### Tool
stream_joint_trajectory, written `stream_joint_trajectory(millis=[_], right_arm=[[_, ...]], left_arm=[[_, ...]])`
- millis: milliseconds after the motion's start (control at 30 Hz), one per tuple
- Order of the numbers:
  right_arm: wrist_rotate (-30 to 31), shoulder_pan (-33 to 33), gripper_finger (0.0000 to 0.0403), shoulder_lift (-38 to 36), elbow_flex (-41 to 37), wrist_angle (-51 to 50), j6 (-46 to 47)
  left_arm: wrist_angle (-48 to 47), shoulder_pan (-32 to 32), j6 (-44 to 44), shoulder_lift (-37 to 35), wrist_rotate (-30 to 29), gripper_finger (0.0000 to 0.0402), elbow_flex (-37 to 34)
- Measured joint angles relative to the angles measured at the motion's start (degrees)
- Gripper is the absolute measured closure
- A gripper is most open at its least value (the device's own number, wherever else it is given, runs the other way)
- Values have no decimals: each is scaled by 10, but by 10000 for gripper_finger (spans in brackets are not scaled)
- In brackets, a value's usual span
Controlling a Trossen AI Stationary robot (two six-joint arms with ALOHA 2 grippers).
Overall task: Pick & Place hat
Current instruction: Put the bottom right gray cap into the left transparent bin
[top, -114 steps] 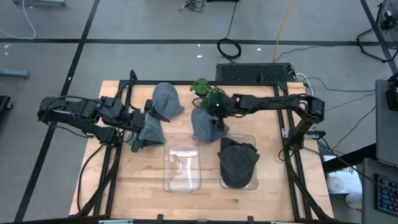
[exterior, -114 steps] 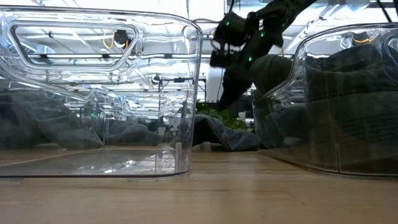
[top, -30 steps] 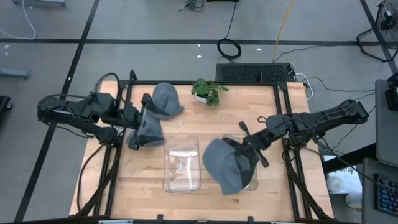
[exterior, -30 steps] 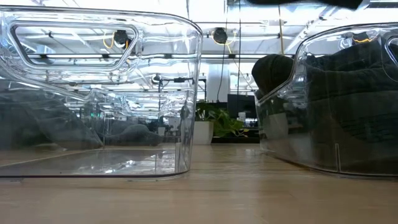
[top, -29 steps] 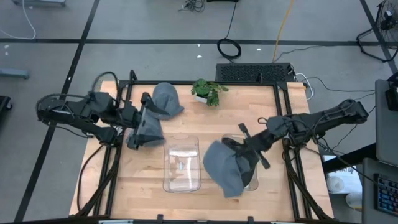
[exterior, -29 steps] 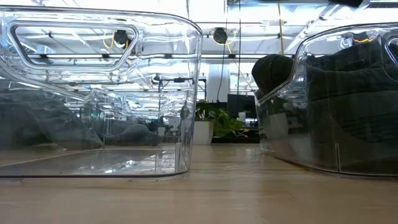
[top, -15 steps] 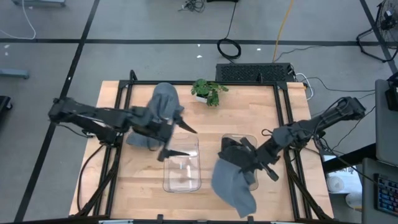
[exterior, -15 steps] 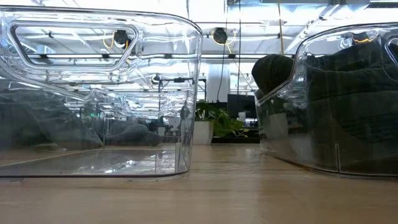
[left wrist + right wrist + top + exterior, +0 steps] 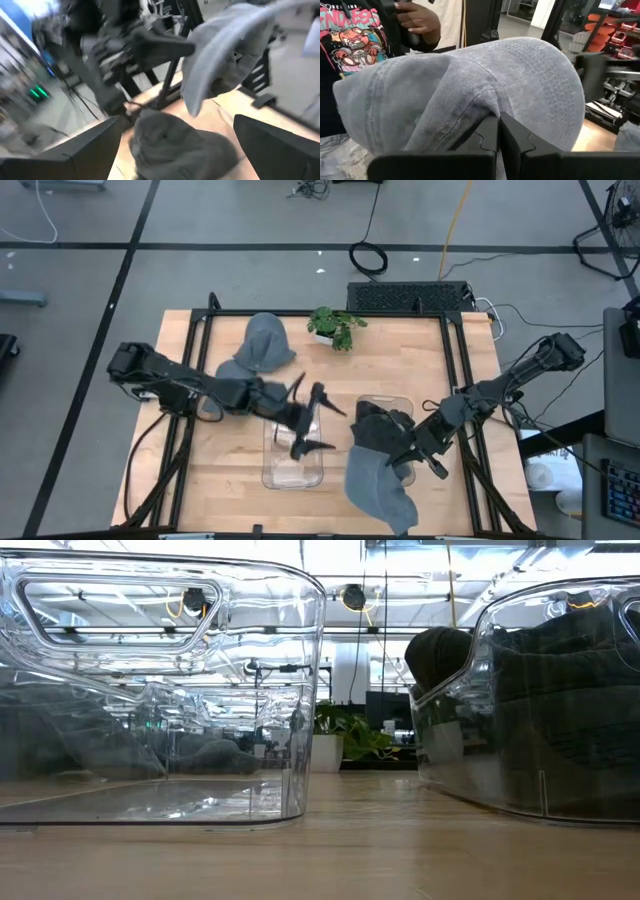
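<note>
My right gripper (image 9: 397, 459) is shut on a light grey hat (image 9: 378, 488) at the near left corner of the right clear bin (image 9: 405, 405). A dark hat (image 9: 378, 425) lies in that bin. My left gripper (image 9: 325, 428) hangs open over the left clear bin (image 9: 293, 465), holding nothing and pointing toward the right bin. Its wrist view shows the dark hat (image 9: 175, 147) and the held grey hat (image 9: 225, 55) ahead. Another grey hat (image 9: 262, 340) lies on the table at the far left. My right gripper pinches a bunched fold of the hat's crown cloth (image 9: 480, 102) between its two shut fingers (image 9: 515, 137). The gripper comes slanting from the table's right side. The hat drapes below and past the fingers toward the near edge; whether its lower end (image 9: 395, 515) touches anything, I cannot tell.
A small potted plant (image 9: 335, 325) stands at the table's far edge. Black frame rails (image 9: 195, 430) run along both table sides. A person in a printed shirt (image 9: 350, 35) stands beyond the table in the right wrist view.
My left gripper, still open, has swung away from the grey hats at the far left, toward the table's right, and now hangs over the left bin. My right gripper has carried the light grey hat toward the near edge, past the right bin's near corner.
</note>
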Motion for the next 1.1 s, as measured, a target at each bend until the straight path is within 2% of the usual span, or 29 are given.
stream_joint_trajectory(millis=[133,300,467,667,867,1000,1100], right_arm=[[0,0,403,0,-1,11,-1],[-1,0,403,0,-1,18,-2],[-1,0,403,0,-1,23,-3],[-1,0,403,3,-1,32,-8],[-1,0,403,3,-17,56,-9],[-1,-1,403,3,-18,62,-9],[-1,-1,403,3,-18,61,-9]], left_arm=[[55,-43,87,21,-38,11,0],[149,-79,109,43,-69,11,1],[176,-77,147,56,-84,11,1],[137,-44,104,76,-54,11,38],[24,-23,63,86,-30,11,100],[27,-9,-21,88,-26,11,109],[23,0,-47,89,-27,11,109]])
